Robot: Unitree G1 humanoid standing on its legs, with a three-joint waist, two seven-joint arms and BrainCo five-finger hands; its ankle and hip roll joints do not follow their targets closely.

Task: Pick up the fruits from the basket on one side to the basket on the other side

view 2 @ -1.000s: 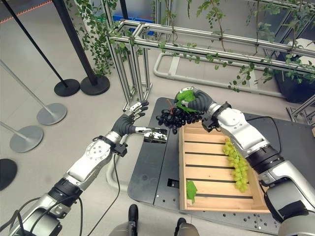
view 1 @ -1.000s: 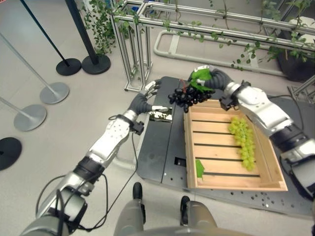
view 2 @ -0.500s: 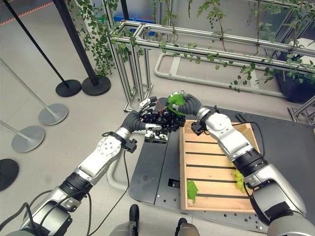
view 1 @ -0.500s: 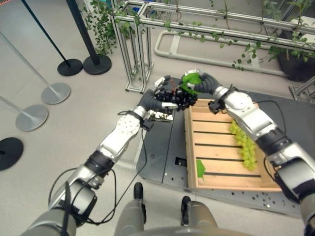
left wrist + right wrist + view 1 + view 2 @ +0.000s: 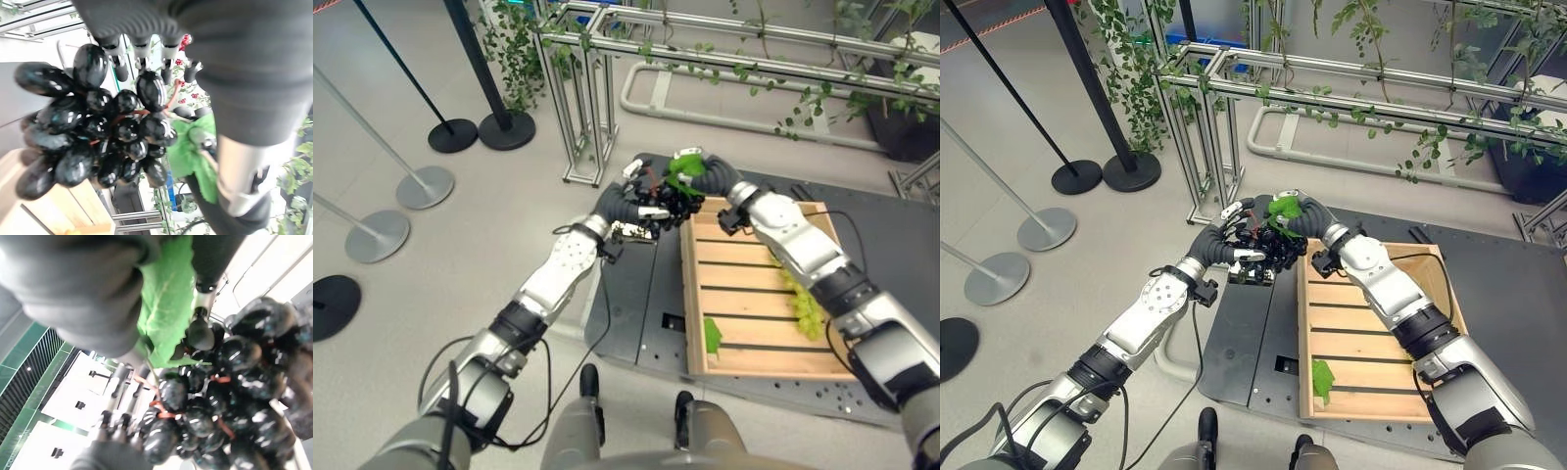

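Fingers of the left hand (image 5: 1226, 238) are spread open around a bunch of black grapes (image 5: 1270, 248), while the right hand (image 5: 1301, 213) pinches the bunch's top by its green leaf (image 5: 1283, 208), so both hands meet on it just past the far left corner of the wooden crate (image 5: 1304, 323). The left fingers have not yet closed on the grapes. Inside the crate, a bunch of green grapes (image 5: 803, 303) lies along the right side, mostly hidden behind the right forearm, and a loose green leaf (image 5: 1321, 377) sits near the crate's near left corner. The crate rests on a dark platform (image 5: 1246, 338).
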